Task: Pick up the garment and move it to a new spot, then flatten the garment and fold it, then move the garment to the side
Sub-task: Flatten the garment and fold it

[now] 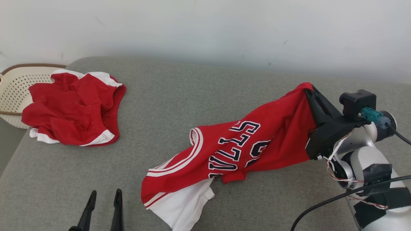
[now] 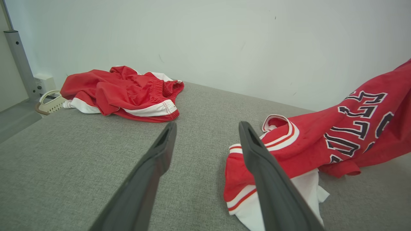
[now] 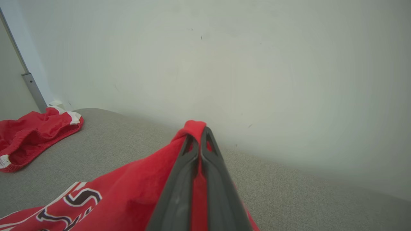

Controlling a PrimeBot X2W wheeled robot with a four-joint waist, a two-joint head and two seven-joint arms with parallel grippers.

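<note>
On the grey cushion (image 1: pixel 192 96), right of centre in the head view, the jersey (image 1: pixel 244 147) runs as a slanting band from near left to far right. Its far right end is lifted off the cushion, pinched in the right gripper (image 1: pixel 309 89). The two dark fingers are pressed together on a fold of red cloth, and in the right wrist view a small hump of that cloth pokes up over the fingertips. From there the fabric sags down to the cushion, where the near left end lies bunched.

The jersey is red with white-and-red striped trim at its openings. Dark letters outlined in white read sideways from the head. A white part spills out at the near left corner.

The left gripper (image 1: pixel 106 192) sits at the lower left with its fingers spread wide and nothing between them. It is near the jersey's near left corner but apart from it. In the left wrist view one finger crosses in front of that corner — the fingers are held above the cushion.

Red shorts (image 1: pixel 74 109) with white trim lie crumpled at the cushion's far left, well apart from the jersey. They drape partly over the rim of a cream perforated basket (image 1: pixel 19 80). A pale wall (image 1: pixel 205 25) stands behind.
</note>
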